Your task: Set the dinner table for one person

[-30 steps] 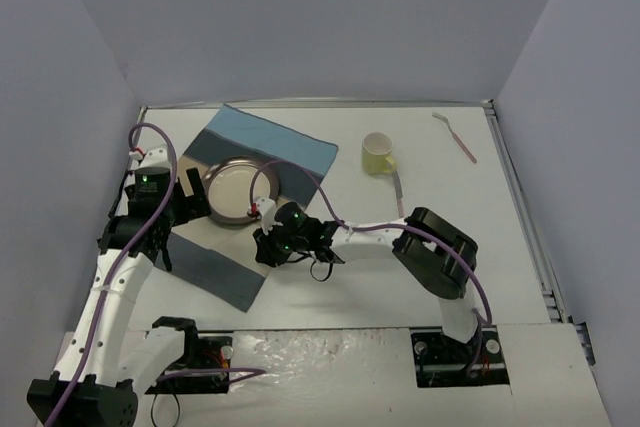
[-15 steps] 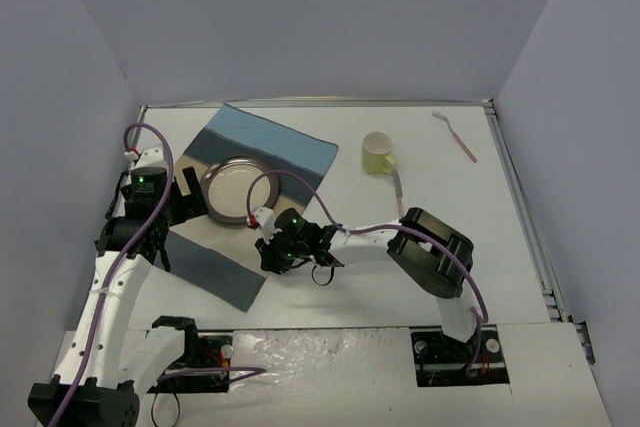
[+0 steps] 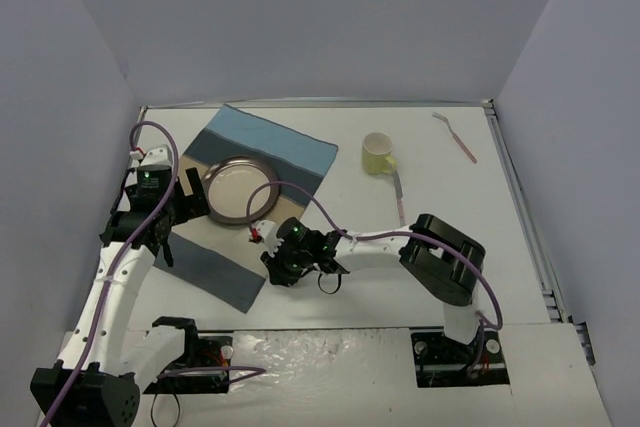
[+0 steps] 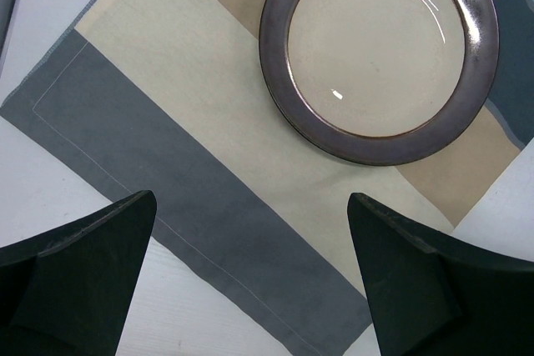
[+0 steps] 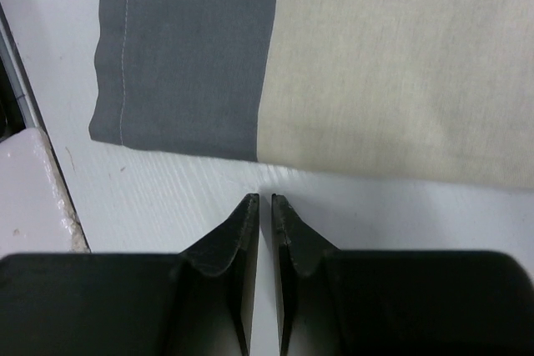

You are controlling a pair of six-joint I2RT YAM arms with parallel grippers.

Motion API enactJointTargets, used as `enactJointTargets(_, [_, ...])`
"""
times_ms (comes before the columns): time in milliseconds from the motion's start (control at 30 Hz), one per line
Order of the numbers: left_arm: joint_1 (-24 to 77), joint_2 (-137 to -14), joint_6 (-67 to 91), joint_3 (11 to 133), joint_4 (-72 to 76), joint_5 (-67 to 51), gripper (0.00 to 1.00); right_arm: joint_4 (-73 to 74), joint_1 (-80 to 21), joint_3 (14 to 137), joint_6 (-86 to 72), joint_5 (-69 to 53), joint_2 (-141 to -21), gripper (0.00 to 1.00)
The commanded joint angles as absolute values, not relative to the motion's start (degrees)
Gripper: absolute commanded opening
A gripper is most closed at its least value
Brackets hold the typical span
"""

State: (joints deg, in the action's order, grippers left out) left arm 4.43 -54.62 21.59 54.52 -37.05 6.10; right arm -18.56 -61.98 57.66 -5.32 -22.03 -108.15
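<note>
The dinner table [image 3: 430,277], a rigid white top that is fixed in place and not something to lift, carried a partly laid setting. A striped placemat [image 3: 290,147] lay askew toward its left edge, with a plate [image 3: 240,190] on the cloth's far half. The right gripper [image 5: 264,199], fingers pressed almost together and holding nothing, hovered low over bare table just off the placemat's near edge. The left gripper [image 4: 250,202] stood spread wide above the cloth. The placemat looked soft and limp, likely to bunch or drag the plate if pulled, so a pinch at a corner or hem seemed the surest hold. The glazed plate, probably slick and breakable, would best be taken by its raised rim. A yellow cup [image 3: 377,154] stood near the far edge and a pink utensil [image 3: 455,135] lay toward the far right corner.
</note>
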Motion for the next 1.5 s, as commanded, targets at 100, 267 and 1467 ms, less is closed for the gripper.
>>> enactJointTargets(100, [4.06, -53.24, 21.93, 54.8, -33.62, 6.61, 0.97, -12.24, -62.56, 59.39, -3.45, -19.84, -98.99, 0.12])
enactJointTargets(267, [3.76, -52.88, 21.71, 54.67, -32.79, 6.56, 0.97, -14.29, -63.02, 64.99, -1.48, -19.9, -101.13, 0.19])
enactJointTargets(1467, [3.25, -52.23, 20.8, 54.51, -33.4, 7.94, 0.97, -1.83, -64.2, 63.61, 3.43, -16.16, -107.82, 0.23])
